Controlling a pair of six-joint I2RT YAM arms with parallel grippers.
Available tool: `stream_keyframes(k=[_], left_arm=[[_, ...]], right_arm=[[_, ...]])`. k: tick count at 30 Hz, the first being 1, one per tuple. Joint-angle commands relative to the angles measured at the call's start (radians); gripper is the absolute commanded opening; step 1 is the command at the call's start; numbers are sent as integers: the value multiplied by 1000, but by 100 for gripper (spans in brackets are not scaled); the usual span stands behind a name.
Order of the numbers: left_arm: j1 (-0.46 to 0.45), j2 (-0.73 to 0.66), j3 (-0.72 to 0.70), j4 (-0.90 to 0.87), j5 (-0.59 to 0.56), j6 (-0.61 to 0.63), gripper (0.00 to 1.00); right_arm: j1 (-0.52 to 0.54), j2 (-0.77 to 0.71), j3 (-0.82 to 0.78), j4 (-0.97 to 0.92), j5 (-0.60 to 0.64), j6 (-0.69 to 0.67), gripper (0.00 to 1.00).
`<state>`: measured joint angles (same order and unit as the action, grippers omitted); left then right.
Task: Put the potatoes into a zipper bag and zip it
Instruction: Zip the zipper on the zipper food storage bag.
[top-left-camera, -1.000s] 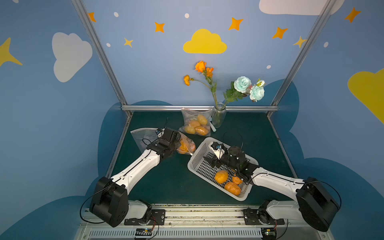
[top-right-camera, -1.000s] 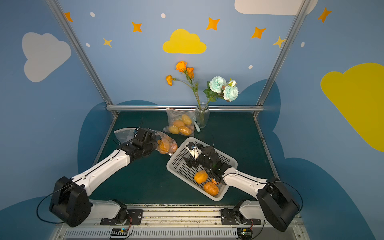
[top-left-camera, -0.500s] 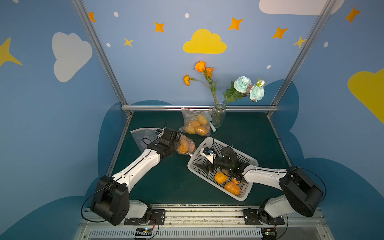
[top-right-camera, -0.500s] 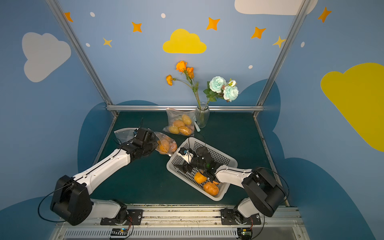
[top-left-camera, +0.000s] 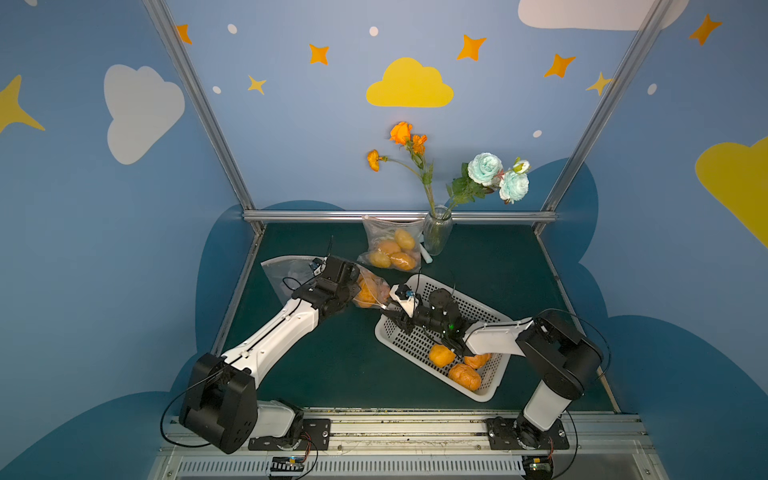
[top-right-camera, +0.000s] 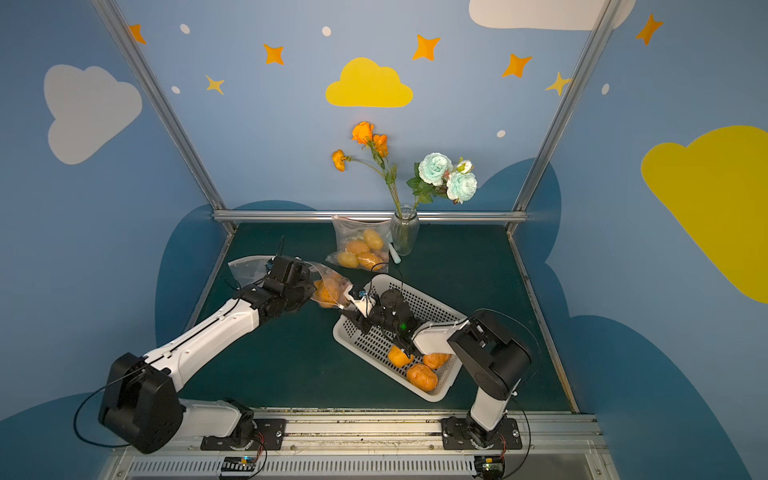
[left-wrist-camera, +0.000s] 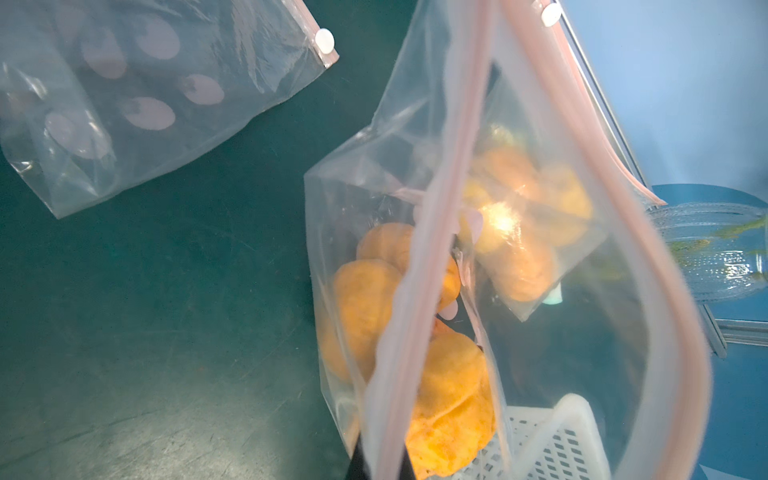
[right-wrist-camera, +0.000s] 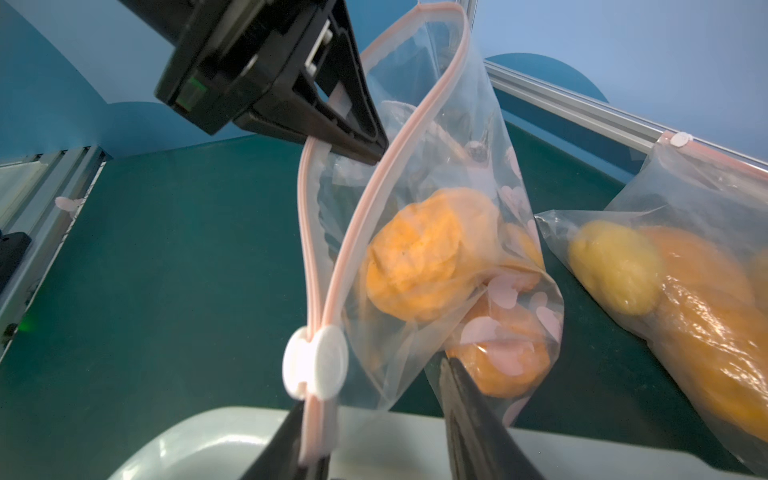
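The basket (top-left-camera: 484, 398) lies at the bench's (top-left-camera: 498, 266) four o'clock, potatoes (top-left-camera: 464, 376) in its near end; the open bag (top-left-camera: 370, 291) at its ten o'clock; filled bag (top-left-camera: 390, 249) and vase (top-left-camera: 436, 232) together at twelve.

Glossy clear-plastic zipper bag (right-wrist-camera: 457, 145), wrinkled matt potatoes (right-wrist-camera: 415, 257)

Zipper bag (right-wrist-camera: 449, 216): clear film with pink spots, pink track and white slider (right-wrist-camera: 322, 361). Its mouth is open and its rim is pinched in the left tool (right-wrist-camera: 368, 147), left of the counter's centre. It holds several wrinkled orange potatoes (top-left-camera: 368, 293). Three loose potatoes (top-left-camera: 441, 355) lie in a white basket (top-left-camera: 484, 397) toward the near right corner. A second filled bag (top-left-camera: 390, 249) leans at the far edge.
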<state>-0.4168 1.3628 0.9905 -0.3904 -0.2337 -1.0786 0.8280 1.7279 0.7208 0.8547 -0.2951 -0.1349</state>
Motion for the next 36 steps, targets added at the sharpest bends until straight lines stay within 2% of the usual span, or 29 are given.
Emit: stream_keyframes(k=[1, 8, 11, 14, 17, 21, 24, 25, 27, 30, 31, 33, 36], left_arm=[[5, -27, -15, 16, 10, 0, 3], [7, -29, -19, 21, 13, -1, 3], [9, -29, -20, 22, 16, -3, 3], [11, -28, -20, 25, 22, -3, 3], [13, -27, -21, 28, 27, -2, 3], [15, -25, -22, 29, 30, -2, 3], [15, -27, -21, 27, 35, -2, 3], [16, -28, -19, 23, 38, -1, 3], [16, -33, -10, -1, 40, -8, 15], [16, -56, -9, -37, 65, -35, 45], [14, -66, -10, -43, 85, -34, 50], [10, -100, -16, -41, 133, -25, 54], [-4, -157, -34, -34, 167, -30, 55]], right_arm=[[-1, 18, 20, 68, 11, 9, 40], [0, 28, 14, 97, 10, 14, 15], [-1, 37, 17, 103, 14, 14, 14], [-1, 47, 19, 103, 17, 14, 21], [-1, 48, 14, 111, 19, 13, 20], [-1, 40, 3, 127, 16, 14, 12], [0, 28, 3, 129, 22, 19, 0], [-1, 25, 3, 129, 25, 19, 0], [0, 15, 5, 127, 38, 20, 0], [-1, 1, 18, 108, 66, 20, 0], [0, -2, 22, 102, 72, 21, 0], [2, -5, 35, 86, 94, 19, 0], [6, -7, 71, 34, 104, 18, 0]])
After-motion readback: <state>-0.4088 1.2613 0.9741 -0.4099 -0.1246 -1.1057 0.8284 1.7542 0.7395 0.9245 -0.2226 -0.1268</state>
